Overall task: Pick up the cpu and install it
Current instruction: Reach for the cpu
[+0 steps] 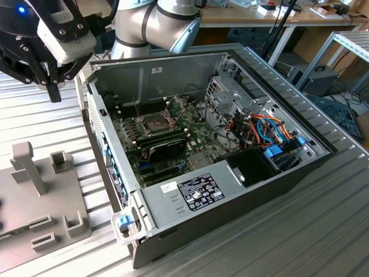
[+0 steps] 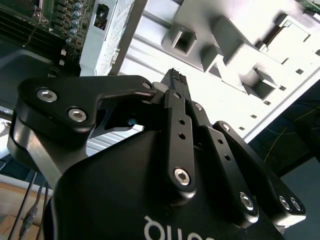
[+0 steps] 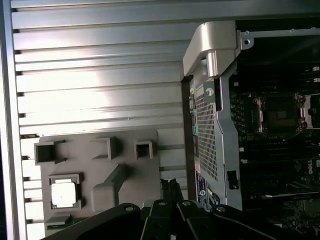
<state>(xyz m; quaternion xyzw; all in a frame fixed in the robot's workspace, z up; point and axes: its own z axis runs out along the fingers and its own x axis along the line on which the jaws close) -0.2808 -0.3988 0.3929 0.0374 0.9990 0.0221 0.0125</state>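
So the small flat square cpu with the dull silver-grey top point(image 3: 64, 193) sits in a square pocket of the pale grey moulded fixture tray point(image 3: 100, 165), which lies on the ribbed aluminium tabletop point(image 1: 323, 231) just beside the open dark-grey computer case point(image 1: 230, 190). The black two-finger claw point(image 3: 171, 187) hangs above the tray, well apart from the chip. As far as I can tell it's clenched on nothing.

What worries me:
- The pocket walls hug the chip, so an off-centre descent could jam a finger on the rim or tip the cpu up on one edge.
- It's thin and smooth, so a shallow pinch could let it slide or twist.
- The case's side wall stands between the tray and the dark square socket with the metal frame point(image 1: 157, 121) on the green motherboard point(image 1: 202, 147). A low carry clips it.
- A tilted or rotated chip would probably bend the socket contacts.
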